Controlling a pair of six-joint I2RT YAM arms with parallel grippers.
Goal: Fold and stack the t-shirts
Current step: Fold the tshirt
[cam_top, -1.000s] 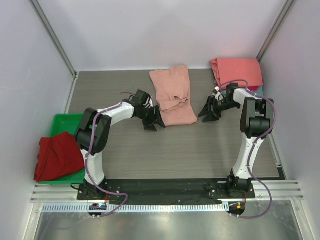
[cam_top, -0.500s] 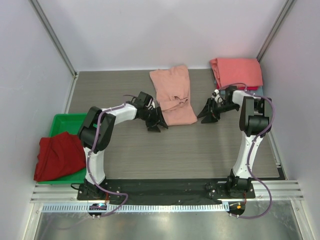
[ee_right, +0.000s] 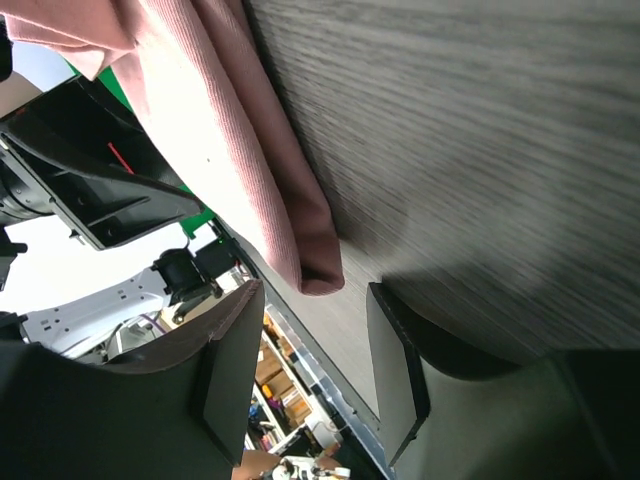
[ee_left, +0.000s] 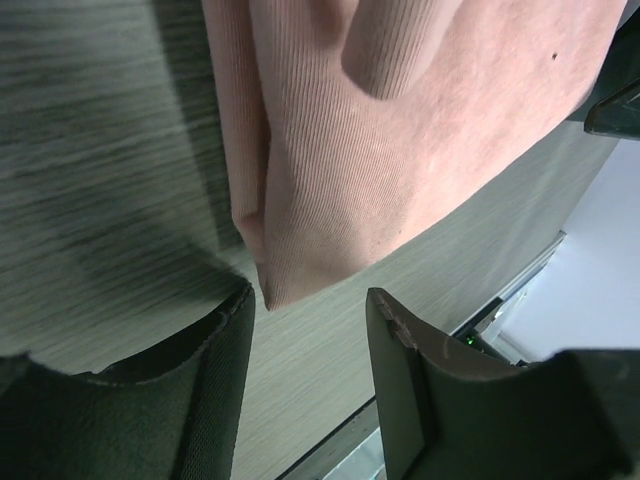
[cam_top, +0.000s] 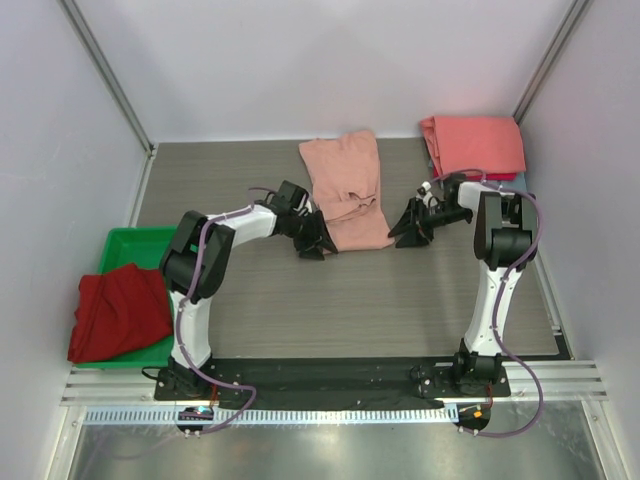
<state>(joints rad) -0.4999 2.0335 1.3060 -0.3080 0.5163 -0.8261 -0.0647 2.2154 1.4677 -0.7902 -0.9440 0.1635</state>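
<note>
dark red t-shirt [cam_top: 118, 312]: bunched up in the green tray [cam_top: 128, 241], hanging over its left rim, off the left edge of the tabletop [cam_top: 400, 300]
left gripper [ee_left: 308, 305]: down low at the near-left corner of the pink tee. Fingers are spread, and the corner of the cloth sits right at the gap but isn't pinched
right gripper [ee_right: 310, 295]: same deal at the near-right corner. Jaws are apart, with the folded hem just in front of the opening and nothing clamped
dusty-pink t-shirt [cam_top: 345, 190]: lying rumpled in the middle of the tabletop, running from between the two grippers back toward the far edge
coral-red t-shirt [cam_top: 475, 143]: folded flat in the far right corner, well apart from the pink one
</note>
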